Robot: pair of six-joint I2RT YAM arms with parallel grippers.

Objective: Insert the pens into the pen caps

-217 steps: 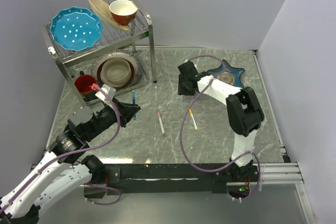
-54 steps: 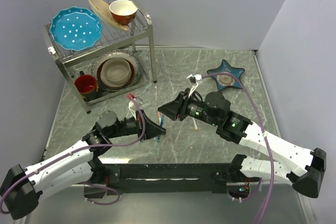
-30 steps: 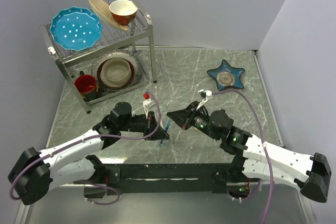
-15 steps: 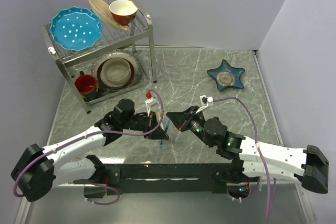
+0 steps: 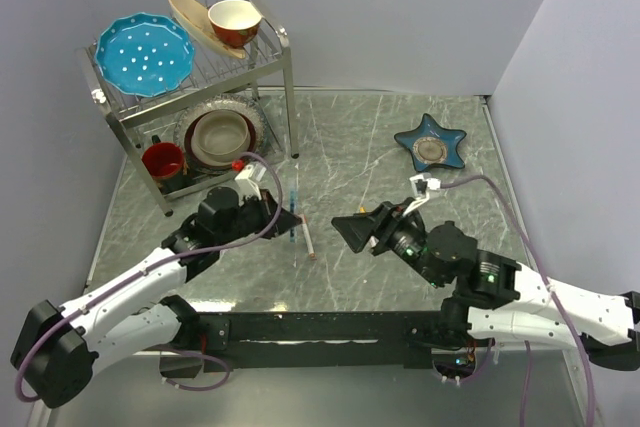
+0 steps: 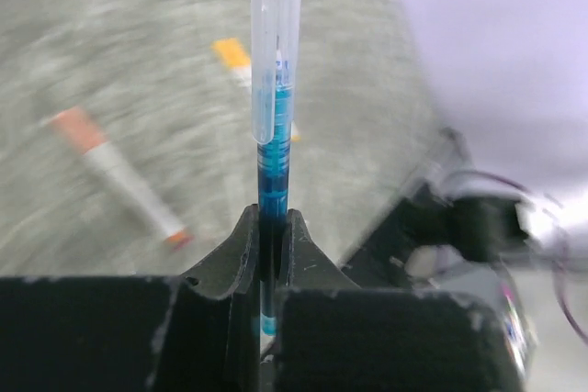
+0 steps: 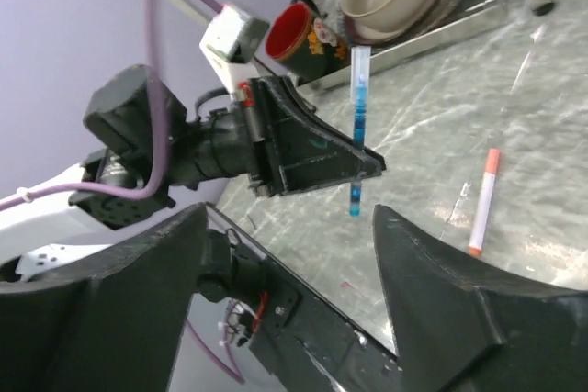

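My left gripper (image 5: 289,220) is shut on a dark blue pen (image 5: 293,215) and holds it upright above the table. In the left wrist view the fingers (image 6: 243,245) pinch the blue pen (image 6: 272,181) low on its barrel, and a clear pen cap (image 6: 276,52) sits over its upper end. My right gripper (image 5: 350,232) stands open with nothing in it, a short way right of the pen and facing it (image 7: 356,149). A white pen with an orange end (image 5: 307,237) lies on the table between the grippers. Another pen (image 6: 241,54) lies farther off, blurred.
A metal dish rack (image 5: 285,67) with plates, bowls and a red mug (image 5: 163,160) stands at the back left. A blue star-shaped dish (image 5: 430,147) sits at the back right. The black rail of the arm bases (image 5: 330,327) runs along the near edge.
My right gripper has opened and drawn back to the right from the blue pen. The left gripper has carried the capped pen a little left and back.
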